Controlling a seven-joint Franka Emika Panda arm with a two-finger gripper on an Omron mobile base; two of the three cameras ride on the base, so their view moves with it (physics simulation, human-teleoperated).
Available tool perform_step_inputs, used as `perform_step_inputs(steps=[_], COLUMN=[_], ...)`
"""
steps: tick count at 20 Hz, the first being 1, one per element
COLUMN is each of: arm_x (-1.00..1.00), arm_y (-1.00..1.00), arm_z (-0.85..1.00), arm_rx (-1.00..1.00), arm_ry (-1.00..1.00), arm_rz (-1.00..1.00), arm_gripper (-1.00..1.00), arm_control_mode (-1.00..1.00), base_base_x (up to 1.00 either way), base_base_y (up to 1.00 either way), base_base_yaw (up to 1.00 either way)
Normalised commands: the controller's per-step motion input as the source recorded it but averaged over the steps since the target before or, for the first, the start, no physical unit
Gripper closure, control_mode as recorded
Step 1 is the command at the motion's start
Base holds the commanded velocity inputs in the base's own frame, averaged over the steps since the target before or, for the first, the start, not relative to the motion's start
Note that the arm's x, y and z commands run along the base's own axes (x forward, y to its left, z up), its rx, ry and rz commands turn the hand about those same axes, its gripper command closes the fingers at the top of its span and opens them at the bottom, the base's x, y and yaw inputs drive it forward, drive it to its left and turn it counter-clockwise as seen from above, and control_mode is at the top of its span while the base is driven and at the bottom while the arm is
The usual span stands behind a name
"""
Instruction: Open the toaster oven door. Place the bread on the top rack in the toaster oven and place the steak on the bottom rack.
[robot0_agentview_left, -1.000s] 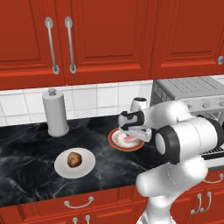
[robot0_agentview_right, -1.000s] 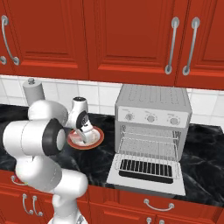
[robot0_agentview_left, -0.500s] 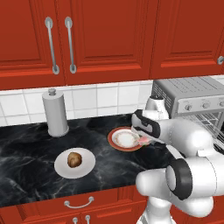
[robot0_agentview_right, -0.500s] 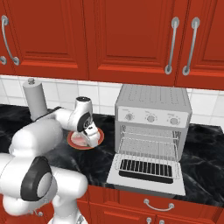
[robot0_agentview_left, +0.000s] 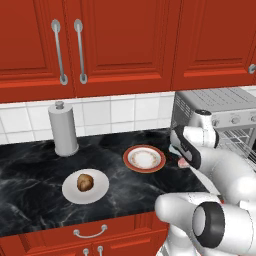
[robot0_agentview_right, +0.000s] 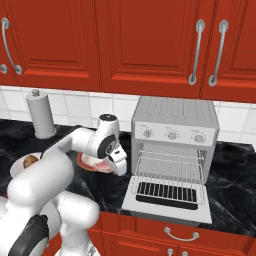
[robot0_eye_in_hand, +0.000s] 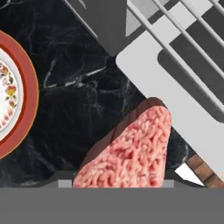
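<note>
While ferrying the flat pinkish-red raw steak (robot0_eye_in_hand: 135, 153) off a red-rimmed patterned plate (robot0_agentview_left: 145, 159), grips the meat firmly in the two-finger gripper (robot0_agentview_left: 180, 158), low over the black marble counter (robot0_agentview_left: 30, 165) just beside the boxy silver-grey toaster oven (robot0_agentview_right: 175, 117). Done: dark-glass toaster oven door (robot0_agentview_right: 167, 206) folded down flat. Pending: steak onto the thin-wire bottom rack (robot0_agentview_right: 169, 175); then the small round brown bread (robot0_agentview_left: 85, 182), sitting on a white plate (robot0_agentview_left: 70, 192) well apart, onto the wire top rack (robot0_agentview_right: 170, 152).
</note>
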Motion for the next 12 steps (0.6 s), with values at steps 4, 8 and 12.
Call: perform_step_inputs(steps=[4,8,12], arm_x=[-0.06,0.00,0.02], arm_y=[-0.70,-0.69,-0.69], arm_z=[0.14,0.11,0.12], arm_rx=[0.00,0.00,0.00], arm_ry=[0.00,0.00,0.03], arm_rz=[0.00,0.00,0.00], arm_gripper=[1.00,1.00,1.00], arm_control_mode=[-1.00,-1.00,-1.00], base_base_x=[0.00,0.00,0.00], base_base_y=[0.00,0.00,0.00], base_base_yaw=[0.00,0.00,0.00])
